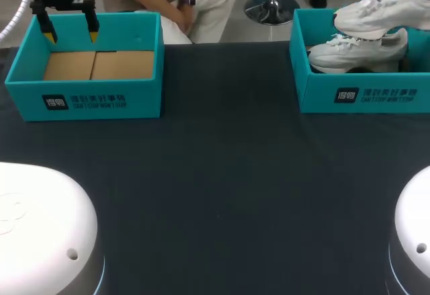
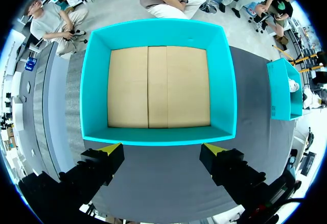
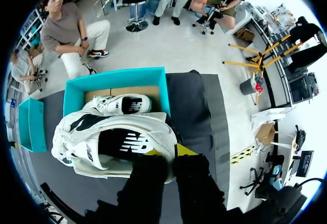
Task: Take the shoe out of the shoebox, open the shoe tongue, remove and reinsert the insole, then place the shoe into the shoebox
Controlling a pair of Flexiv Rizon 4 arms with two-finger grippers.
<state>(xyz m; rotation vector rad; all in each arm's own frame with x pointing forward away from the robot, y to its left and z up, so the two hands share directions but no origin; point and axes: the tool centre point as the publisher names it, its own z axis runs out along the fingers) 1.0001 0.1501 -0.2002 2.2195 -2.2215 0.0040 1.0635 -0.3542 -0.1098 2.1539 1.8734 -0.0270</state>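
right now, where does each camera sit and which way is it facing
Head view: fixed above and behind, looking down on the table; shows the left gripper at the empty shoebox and two white arm bases.
Left wrist view: on the left wrist, looking down into that box; its open fingers show.
Right wrist view: on the right wrist, looking down past the right gripper, shut on the lifted shoe, to the second shoebox holding another shoe.
Shared: head and left wrist both show the empty shoebox.

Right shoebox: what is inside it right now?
One white shoe lies inside the right shoebox. The right gripper holds a second shoe above it, hiding much of the interior.
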